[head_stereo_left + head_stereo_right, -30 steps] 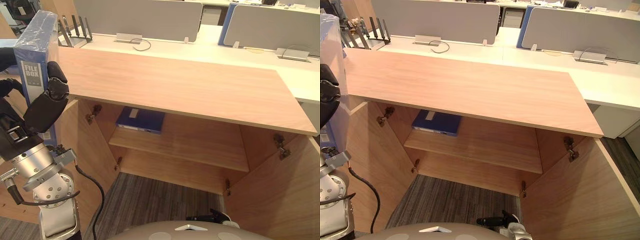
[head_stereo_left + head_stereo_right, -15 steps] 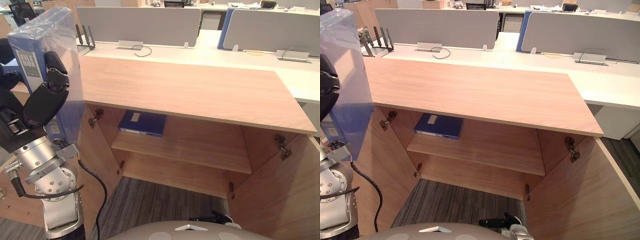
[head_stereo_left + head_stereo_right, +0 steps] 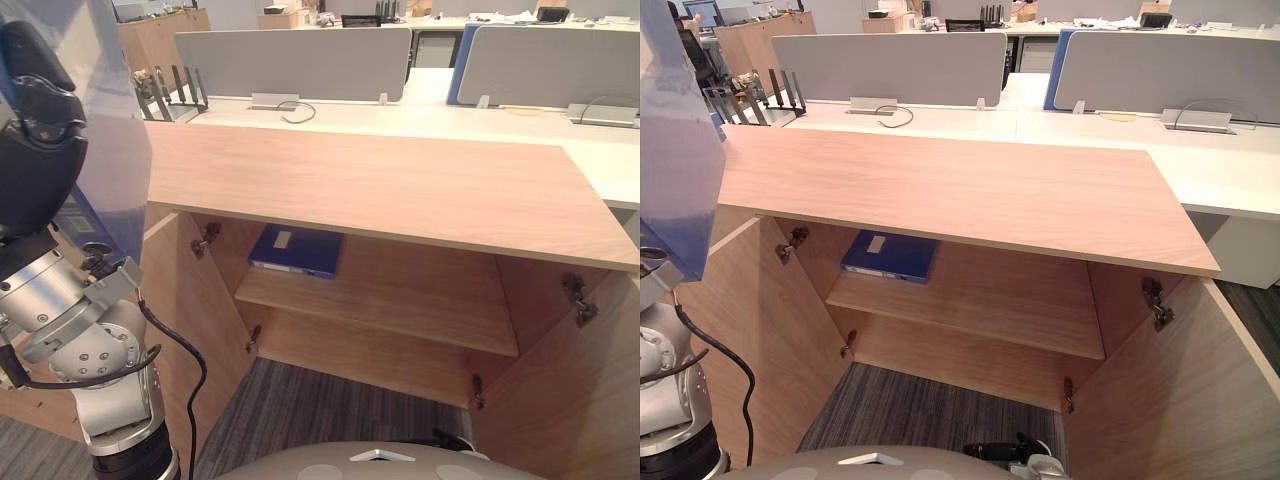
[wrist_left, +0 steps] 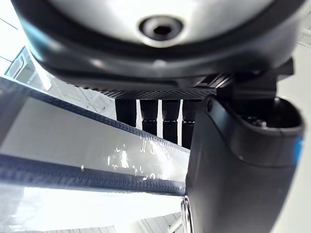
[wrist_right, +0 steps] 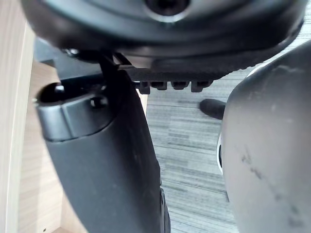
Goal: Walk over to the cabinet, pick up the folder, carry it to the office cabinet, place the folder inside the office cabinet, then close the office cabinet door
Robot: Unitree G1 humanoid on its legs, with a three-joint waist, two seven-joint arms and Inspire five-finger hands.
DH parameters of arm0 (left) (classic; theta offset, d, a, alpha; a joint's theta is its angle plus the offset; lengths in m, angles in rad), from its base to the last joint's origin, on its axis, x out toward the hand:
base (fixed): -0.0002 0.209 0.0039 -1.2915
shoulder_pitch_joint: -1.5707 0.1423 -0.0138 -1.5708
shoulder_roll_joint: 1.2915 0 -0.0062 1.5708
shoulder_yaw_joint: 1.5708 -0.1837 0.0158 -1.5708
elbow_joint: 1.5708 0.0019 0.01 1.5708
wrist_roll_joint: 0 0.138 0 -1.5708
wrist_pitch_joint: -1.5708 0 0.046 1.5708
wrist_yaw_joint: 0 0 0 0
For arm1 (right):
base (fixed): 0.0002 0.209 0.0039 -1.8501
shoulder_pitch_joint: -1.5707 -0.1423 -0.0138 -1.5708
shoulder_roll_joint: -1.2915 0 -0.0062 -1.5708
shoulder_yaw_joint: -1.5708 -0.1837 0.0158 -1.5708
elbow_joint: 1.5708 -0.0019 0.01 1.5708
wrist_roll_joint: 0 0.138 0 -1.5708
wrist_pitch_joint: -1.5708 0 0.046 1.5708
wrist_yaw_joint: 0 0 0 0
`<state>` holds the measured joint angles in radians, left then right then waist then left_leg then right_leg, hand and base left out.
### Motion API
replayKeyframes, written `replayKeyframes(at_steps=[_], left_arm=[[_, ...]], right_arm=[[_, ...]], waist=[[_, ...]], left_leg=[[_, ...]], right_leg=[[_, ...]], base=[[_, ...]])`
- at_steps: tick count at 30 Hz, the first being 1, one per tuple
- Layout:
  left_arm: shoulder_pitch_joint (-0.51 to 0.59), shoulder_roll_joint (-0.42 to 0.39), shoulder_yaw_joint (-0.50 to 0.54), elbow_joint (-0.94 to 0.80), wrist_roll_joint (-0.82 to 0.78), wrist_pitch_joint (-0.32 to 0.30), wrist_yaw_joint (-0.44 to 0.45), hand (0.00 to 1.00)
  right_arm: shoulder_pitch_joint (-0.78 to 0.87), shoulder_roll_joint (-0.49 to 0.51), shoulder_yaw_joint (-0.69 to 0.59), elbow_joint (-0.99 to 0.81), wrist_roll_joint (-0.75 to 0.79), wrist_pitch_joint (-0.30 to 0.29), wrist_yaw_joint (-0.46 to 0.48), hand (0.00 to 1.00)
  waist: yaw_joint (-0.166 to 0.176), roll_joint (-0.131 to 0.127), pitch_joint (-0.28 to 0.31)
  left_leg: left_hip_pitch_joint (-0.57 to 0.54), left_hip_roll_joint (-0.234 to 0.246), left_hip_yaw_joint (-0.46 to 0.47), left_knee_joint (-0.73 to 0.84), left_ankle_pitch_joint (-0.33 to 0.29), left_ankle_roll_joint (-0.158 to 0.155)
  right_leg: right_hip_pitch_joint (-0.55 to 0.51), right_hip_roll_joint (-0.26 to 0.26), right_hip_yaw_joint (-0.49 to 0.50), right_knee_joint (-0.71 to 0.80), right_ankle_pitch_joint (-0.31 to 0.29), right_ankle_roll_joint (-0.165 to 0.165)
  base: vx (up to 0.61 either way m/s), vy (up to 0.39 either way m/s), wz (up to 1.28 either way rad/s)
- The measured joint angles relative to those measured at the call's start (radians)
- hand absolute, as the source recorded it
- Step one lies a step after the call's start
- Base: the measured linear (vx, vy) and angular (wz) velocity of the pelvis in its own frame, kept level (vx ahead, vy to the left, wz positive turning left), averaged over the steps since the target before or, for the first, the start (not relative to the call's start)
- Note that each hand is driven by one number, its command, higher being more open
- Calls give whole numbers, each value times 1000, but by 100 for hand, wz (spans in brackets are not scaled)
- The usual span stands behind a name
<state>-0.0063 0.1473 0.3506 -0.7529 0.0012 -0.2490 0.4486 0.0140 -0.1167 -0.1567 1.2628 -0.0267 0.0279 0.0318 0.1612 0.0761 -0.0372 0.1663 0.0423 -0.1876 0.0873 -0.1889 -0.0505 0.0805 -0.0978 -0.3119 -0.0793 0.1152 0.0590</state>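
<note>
**A:** Starting at the far left, what is the left hand [image 3: 38, 140] doing?

**B:** It is clamping the folder [image 3: 115, 150] and holding it upright, high beside the office cabinet [image 3: 400, 180]. In the wrist view the thumb [image 4: 233, 170] is pressing one face while the fingers [image 4: 163, 114] are wrapping over the far side.

**A:** How is the folder likely handling?

**B:** It is looking like a stiff box file, so it probably is not sagging. The clear plastic film [image 3: 100, 40] around it is probably making it slippery, and its bulk is suggesting some weight. Squeezing across the narrow spine, low down, seems the safest hold.

**A:** Moving right?

**B:** The left door [image 3: 185, 330] is standing wide open. Inside, a second blue folder [image 3: 297, 250] is lying flat at the left end of the shelf [image 3: 420, 305], and bare board is running along beside it, where the carried folder could be going. The right door [image 3: 560, 410] is also hanging open.

**A:** And the right hand [image 5: 107, 160]?

**B:** It is hanging low over the carpet, holding nothing visible. It is fully open.
</note>
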Motion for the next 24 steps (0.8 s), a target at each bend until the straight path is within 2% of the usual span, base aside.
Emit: replayKeyframes(at_steps=[2, 6, 7, 8, 12, 17, 20, 24], left_arm=[[4, -2, -23, 0, -99, -9, -30, 0], [32, -2, -96, 23, -347, -11, -178, 0], [95, 54, -172, 127, -573, 12, -371, 0], [106, 70, -195, 164, -638, 34, -404, 0], [118, 82, -206, 199, -747, 37, -429, 0], [122, 171, -206, 215, -859, 36, -479, 0], [122, 189, -189, 235, -877, 33, -496, 0], [135, 232, -146, 255, -924, 28, -508, 0]], right_arm=[[0, 2, 0, 0, 0, 4, 0, 100], [-1, 1, 0, -1, 0, 4, 1, 100], [-7, -4, 12, -2, -5, 4, 14, 100], [-9, -5, 13, -2, -6, 4, 20, 100], [-19, -8, 27, -2, -6, 3, 24, 100], [-21, -16, 60, -2, -7, -1, 30, 100], [-18, -27, 133, -17, -6, -16, 38, 100], [24, -47, 246, -133, -4, -29, 82, 100]], waist=[[0, -5, 2], [-1, -11, 7], [-8, -3, 12], [-11, 0, 15], [-28, 2, 20], [-28, 3, 20], [-29, 3, 20], [-31, 3, 19]], left_leg=[[0, 0, 0, 0, 0, 0], [0, 0, 1, 0, 0, 0], [0, 1, 6, 0, 0, 0], [0, 1, 8, 0, 0, 0], [0, 3, 18, 0, -1, 2], [0, 3, 34, 0, -2, 1], [0, 5, 47, -1, -4, 0], [0, 11, 74, -3, -7, -3]], right_leg=[[0, 0, 0, 0, 0, 0], [0, 0, 0, 0, 0, 0], [0, 0, 1, 0, 0, 0], [0, 0, 1, 0, 0, 0], [-3, 2, 7, 0, 0, 0], [-6, 3, 15, 0, 1, 0], [-10, 4, 24, 0, 2, 0], [-24, 10, 48, 0, 6, -3]], base=[[0, 0, 0], [-8, 26, 0], [-8, 32, -2], [0, 0, 0], [0, 3, -3], [-5, 24, -4], [-16, 29, -8], [-14, 27, -16]])
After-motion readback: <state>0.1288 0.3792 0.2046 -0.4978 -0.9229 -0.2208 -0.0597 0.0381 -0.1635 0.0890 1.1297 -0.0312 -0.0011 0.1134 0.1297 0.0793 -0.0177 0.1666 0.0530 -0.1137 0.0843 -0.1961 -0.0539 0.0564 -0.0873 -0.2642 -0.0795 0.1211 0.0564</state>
